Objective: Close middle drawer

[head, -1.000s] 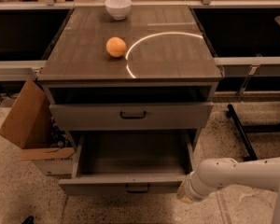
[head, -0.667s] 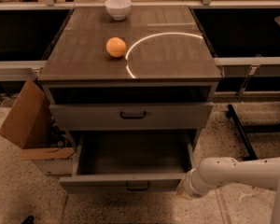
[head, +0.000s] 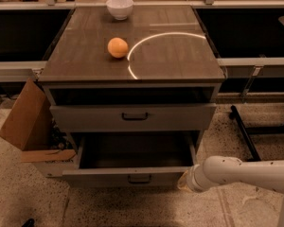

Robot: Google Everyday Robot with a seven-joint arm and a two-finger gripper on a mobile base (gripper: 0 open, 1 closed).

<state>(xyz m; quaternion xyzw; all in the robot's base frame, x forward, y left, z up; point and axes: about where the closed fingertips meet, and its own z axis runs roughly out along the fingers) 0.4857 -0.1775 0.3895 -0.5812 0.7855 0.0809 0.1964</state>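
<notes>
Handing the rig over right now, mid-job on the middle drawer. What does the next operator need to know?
Gripper: low, at the right end of the middle drawer front, with the arm reaching in from the right. Contact with the front is not discernible.
Middle drawer: pulled well out.
Done: gripper brought to the drawer front.
Left: push the drawer fully in.
Orange and white bowl sit on the cabinet top, uninvolved.

The jaws, at the middle drawer's (head: 99,178) front right corner, have seemingly pushed it slightly inward.
</notes>
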